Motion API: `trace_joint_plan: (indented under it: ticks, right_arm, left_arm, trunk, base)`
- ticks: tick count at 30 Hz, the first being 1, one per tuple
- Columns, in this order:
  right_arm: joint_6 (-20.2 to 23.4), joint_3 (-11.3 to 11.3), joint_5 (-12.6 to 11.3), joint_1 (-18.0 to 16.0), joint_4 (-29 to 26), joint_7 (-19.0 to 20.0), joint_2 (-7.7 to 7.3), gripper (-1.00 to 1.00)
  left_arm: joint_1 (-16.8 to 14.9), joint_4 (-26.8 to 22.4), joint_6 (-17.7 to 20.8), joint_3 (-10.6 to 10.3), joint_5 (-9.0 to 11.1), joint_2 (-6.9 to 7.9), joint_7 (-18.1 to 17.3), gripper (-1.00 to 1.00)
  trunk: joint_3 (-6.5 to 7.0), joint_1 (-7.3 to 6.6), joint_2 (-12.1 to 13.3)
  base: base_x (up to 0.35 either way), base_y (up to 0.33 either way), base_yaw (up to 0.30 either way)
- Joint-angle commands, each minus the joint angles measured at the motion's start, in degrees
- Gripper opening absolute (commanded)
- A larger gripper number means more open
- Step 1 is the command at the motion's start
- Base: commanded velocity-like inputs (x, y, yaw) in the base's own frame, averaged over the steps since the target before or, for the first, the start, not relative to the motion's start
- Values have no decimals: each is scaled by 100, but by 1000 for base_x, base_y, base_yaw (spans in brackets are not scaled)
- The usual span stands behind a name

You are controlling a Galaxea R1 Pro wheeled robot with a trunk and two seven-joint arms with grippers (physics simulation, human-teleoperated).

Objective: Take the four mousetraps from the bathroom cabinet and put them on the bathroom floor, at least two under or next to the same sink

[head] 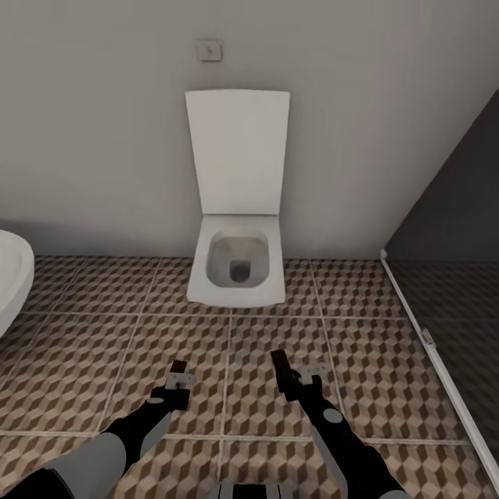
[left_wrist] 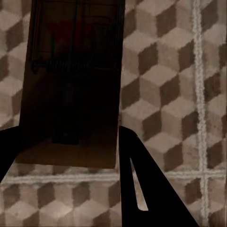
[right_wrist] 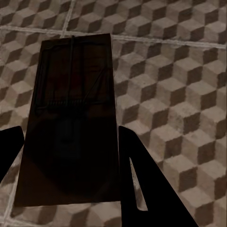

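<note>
1. Bathroom floor [head: 388,395]: cube-patterned brown-beige tiles; white toilet [head: 238,267] at wall.
2. Left gripper [head: 179,375]: clamped on flat dark-brown wooden mousetrap [left_wrist: 71,80], held above tiles.
3. Right gripper [head: 287,378]: likewise clamped on second mousetrap [right_wrist: 71,123].
4. Handling, judged: light, rigid slabs; pinch long edges, clear of spring wire.

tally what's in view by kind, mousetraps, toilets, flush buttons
mousetraps: 2, one in the left end effector at, one in the right end effector at
toilets: 1
flush buttons: 1
total: 4
</note>
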Motion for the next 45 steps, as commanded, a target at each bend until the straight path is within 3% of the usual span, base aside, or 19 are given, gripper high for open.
trace_joint_plan:
  ticks: [1, 23, 45]
  right_arm:
    - [11, 12, -46, -2, -5, -15, -1, -100]
    - [13, 12, -37, -2, -9, -51, 4, -100]
    - [20, 12, -37, -2, -9, -51, -5, -100]
  left_arm:
    - [0, -24, 41, -51, 18, 8, 59, -100]
    - [2, -22, 45, -53, 24, -1, 67, -100]
    - [5, -22, 51, -53, 27, -10, 60, -100]
  trunk:
    - [-4, 2, -1]
    - [-4, 2, -1]
    - [-482, 485, -884]
  base:
    - [250, 187, 0]
    - [50, 31, 0]
    - [0, 0, 0]
